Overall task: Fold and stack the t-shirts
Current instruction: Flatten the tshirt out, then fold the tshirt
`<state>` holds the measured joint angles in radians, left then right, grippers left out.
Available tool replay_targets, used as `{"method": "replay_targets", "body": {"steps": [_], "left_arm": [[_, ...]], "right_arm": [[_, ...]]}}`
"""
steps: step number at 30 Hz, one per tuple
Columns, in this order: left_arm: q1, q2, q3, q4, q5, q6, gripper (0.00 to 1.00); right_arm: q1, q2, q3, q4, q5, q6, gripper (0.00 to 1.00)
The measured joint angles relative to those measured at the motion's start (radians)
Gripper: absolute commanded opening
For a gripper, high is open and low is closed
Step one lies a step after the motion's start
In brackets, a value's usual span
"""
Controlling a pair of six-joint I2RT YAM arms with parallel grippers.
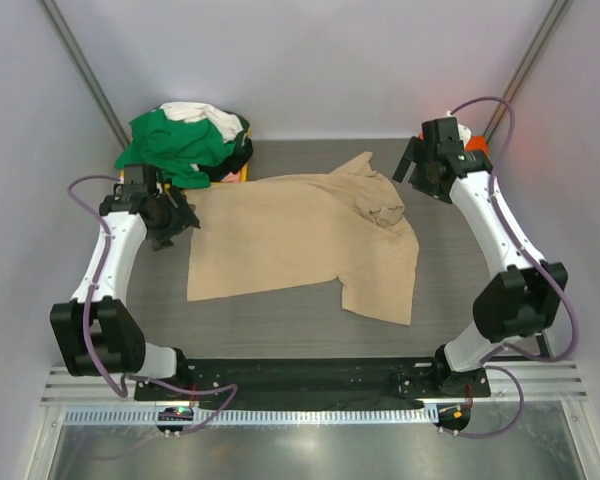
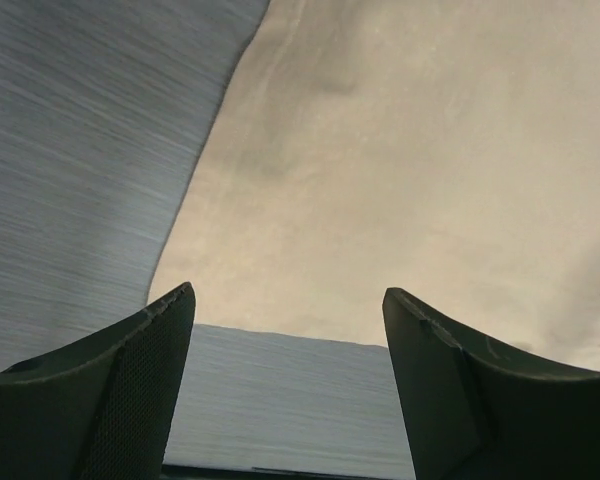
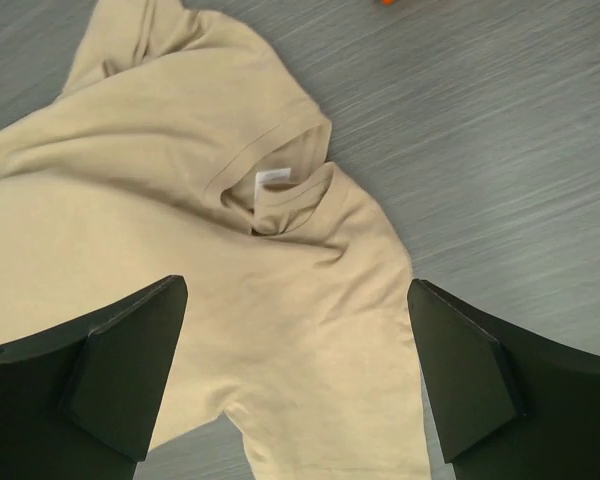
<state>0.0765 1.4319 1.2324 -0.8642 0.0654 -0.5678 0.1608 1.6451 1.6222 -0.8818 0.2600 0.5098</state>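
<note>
The tan t-shirt (image 1: 300, 235) lies spread, a little rumpled, on the grey table (image 1: 450, 300), its collar (image 3: 275, 195) and white label turned toward the right gripper (image 3: 298, 285). Beyond the tan t-shirt's far left corner sits a yellow tray (image 1: 243, 174), only a sliver of its edge showing. Heaped on it are a green shirt (image 1: 175, 145), a white shirt (image 1: 205, 112) and a black shirt (image 1: 238, 152), bunched together. The left gripper (image 2: 290, 295) hangs over the tan t-shirt's left hem, fingers spread, pinching nothing. The right gripper's fingers stand wide apart above the collar, empty. A bit of orange cloth (image 1: 477, 150) shows beyond the tan t-shirt's far right side.
</note>
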Motion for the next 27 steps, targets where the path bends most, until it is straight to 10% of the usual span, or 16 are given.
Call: {"method": "replay_targets", "body": {"steps": [17,27], "left_arm": [[-0.100,-0.191,-0.431,0.157,0.005,-0.213,0.69],[-0.100,-0.480,-0.681,0.185,-0.148,-0.433,0.74]], "right_arm": [[0.016,-0.076,-0.607,0.311,-0.185,0.038,0.98],[0.014,-0.486,-0.941,0.348,-0.138,0.212,0.96]]}}
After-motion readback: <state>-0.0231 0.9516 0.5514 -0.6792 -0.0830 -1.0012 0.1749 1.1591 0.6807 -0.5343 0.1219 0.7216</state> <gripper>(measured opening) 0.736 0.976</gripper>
